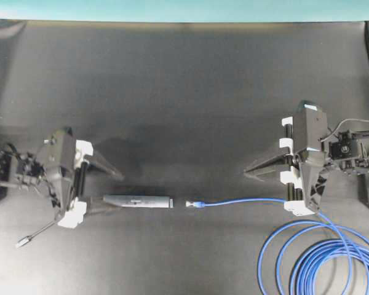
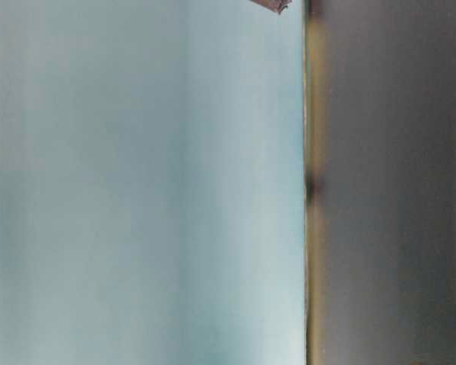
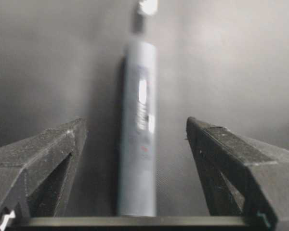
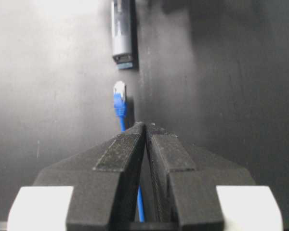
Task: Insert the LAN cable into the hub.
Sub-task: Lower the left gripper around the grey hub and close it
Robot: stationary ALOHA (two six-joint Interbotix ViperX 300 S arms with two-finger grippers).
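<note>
Plug lying just short of the port
The left gripper (image 3: pixel 135 139) is gaping around the hub (image 1: pixel 137 201); the right gripper (image 4: pixel 145 129) is closed on nothing above the LAN cable (image 1: pixel 246 201) (plug and hub apart).

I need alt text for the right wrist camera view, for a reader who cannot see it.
The right gripper is shut and empty above the LAN cable, whose plug points at the open port of the hub just ahead, with a small gap between them. Both lie on a dark table.
</note>
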